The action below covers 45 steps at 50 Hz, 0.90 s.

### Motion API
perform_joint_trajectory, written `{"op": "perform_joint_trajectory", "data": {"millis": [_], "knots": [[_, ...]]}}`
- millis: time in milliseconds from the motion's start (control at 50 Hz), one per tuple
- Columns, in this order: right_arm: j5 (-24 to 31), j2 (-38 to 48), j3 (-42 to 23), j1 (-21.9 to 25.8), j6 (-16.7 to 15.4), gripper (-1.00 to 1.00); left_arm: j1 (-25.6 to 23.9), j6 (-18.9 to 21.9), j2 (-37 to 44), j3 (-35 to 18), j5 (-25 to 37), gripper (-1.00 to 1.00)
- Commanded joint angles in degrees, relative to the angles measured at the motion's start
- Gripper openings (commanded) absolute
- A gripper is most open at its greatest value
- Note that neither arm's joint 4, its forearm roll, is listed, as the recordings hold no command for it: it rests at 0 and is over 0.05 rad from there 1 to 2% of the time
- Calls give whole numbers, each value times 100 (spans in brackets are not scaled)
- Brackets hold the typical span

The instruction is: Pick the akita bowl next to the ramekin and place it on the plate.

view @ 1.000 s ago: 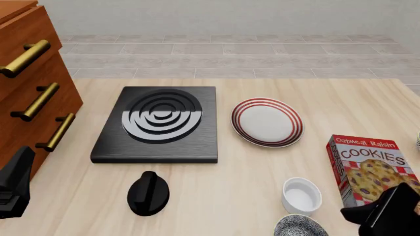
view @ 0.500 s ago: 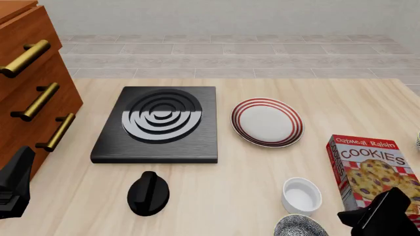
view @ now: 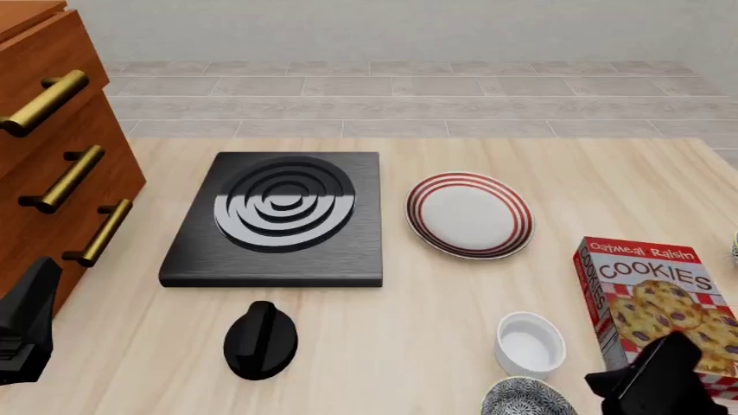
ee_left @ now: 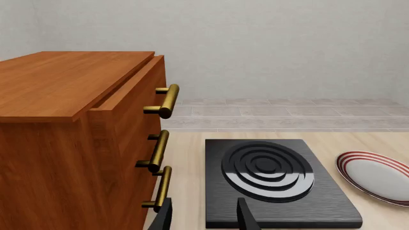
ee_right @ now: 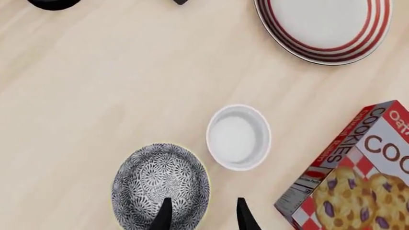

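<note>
— Near the table's (view: 461,294) front edge, what surrounds the akita bowl (ee_right: 161,184)?
— Ramekin (ee_right: 238,137) just beside, cookie box (ee_right: 357,182) near. Right gripper (ee_right: 201,213) parted above the bowl; left gripper (ee_left: 203,215) parted, empty. Plate (view: 468,214) farther back, beside the black burner (view: 280,216).

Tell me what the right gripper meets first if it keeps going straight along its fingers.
Probably the akita bowl: the open right gripper straddles its rim beside the ramekin, though height is unclear.

A black hob (view: 276,220) with concentric rings lies on the wooden table (view: 381,346), close to a brown dresser (view: 52,164) with brass handles at the left. A black knob (view: 259,340) sits nearer, apart from the hob. A cookie box (view: 659,298) lies at the right.
</note>
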Motion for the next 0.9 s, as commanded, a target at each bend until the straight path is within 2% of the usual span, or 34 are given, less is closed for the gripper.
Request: {"op": "perform_joint_trajectory", "data": {"millis": [20, 380, 900], "knots": [[-403, 370, 67, -1, -8, 100, 0, 0, 0, 0, 0, 100], [-589, 498, 102, 37, 69, 100, 0, 0, 0, 0, 0, 100], [-1484, 1213, 369, 87, 133, 100, 0, 0, 0, 0, 0, 100]]}}
